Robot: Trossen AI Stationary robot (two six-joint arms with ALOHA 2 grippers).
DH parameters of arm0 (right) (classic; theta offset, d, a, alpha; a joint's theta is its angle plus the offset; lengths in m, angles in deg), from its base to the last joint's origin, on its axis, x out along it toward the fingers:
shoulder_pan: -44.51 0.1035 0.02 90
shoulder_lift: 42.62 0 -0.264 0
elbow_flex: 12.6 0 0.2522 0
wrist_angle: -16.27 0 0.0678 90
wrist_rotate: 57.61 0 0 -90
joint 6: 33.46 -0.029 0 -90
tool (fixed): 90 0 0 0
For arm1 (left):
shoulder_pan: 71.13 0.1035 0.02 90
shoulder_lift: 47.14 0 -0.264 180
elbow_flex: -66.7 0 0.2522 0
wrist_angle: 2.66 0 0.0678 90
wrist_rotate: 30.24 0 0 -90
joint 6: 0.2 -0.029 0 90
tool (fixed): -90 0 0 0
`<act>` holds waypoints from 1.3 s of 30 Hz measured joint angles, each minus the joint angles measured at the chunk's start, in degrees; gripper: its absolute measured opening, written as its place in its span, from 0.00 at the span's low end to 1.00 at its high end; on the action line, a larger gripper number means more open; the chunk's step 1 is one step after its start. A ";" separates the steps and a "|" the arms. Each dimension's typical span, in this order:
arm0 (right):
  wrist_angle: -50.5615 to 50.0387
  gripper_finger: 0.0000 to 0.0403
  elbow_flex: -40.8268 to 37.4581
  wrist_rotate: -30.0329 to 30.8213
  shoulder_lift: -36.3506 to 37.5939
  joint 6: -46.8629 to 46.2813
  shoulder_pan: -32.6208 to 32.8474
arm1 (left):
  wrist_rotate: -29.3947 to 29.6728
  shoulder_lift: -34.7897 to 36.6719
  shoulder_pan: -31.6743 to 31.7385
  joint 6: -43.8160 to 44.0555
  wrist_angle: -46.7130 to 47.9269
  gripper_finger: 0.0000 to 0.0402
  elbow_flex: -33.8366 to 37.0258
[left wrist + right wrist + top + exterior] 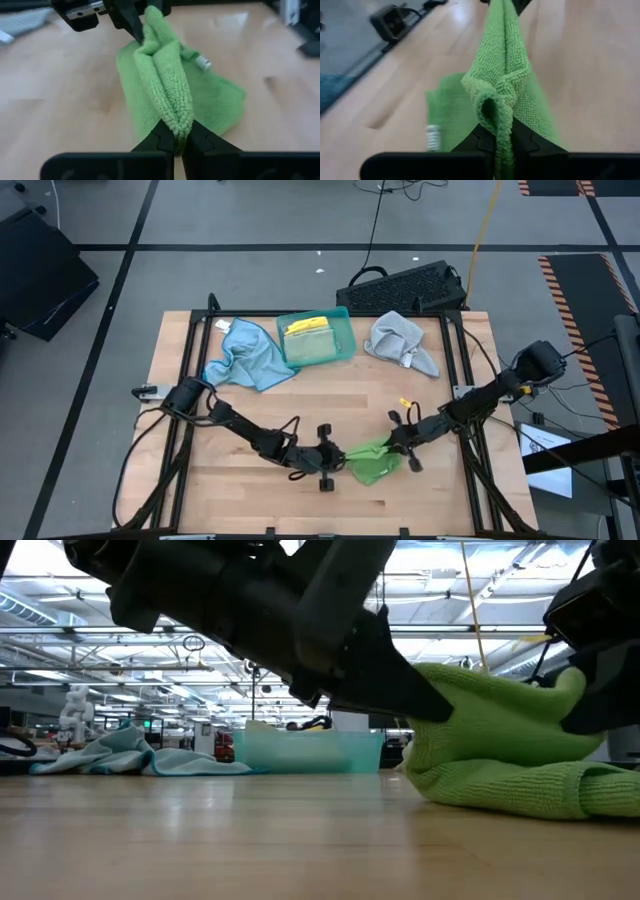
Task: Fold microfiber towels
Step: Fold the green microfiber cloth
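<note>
- The room is bright, with light from long lamps (150,615) up on the ceiling.
- The table (330,395) has only soft, faint shadows.
- In the low view the close dark arm (250,600) is fuzzy.
- In both wrist views the far parts look blurry.

Overhead, table-level, two close wrist views, all sharing green towel (372,463).

Teal tray (343,328) at table's far edge, mid. Black case (405,288) on floor just beyond table (300,405), cables nearby. Wood tabletop.
</note>
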 joint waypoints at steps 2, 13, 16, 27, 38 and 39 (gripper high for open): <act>0.53 0.03 -0.14 2.28 0.80 1.84 -0.75 | 1.81 0.41 0.16 -4.17 1.36 0.03 0.04; -11.85 0.03 -0.21 10.99 11.36 5.89 -9.98 | -8.41 7.13 14.61 -16.19 8.06 0.02 0.04; -18.01 0.03 -0.21 14.51 14.95 5.92 -11.23 | -11.24 7.13 17.88 -13.27 9.48 0.02 0.04; -24.65 0.03 -0.07 4.51 22.01 3.62 -11.51 | -11.99 7.10 11.75 -10.77 7.37 0.03 0.04; -10.91 0.03 -5.56 -3.72 17.76 -0.17 -11.18 | -8.35 2.22 7.75 -6.68 0.68 0.04 -0.02; -10.11 0.03 -5.84 -4.19 17.25 -0.37 -11.01 | -8.70 1.96 7.74 -6.44 0.27 0.04 0.01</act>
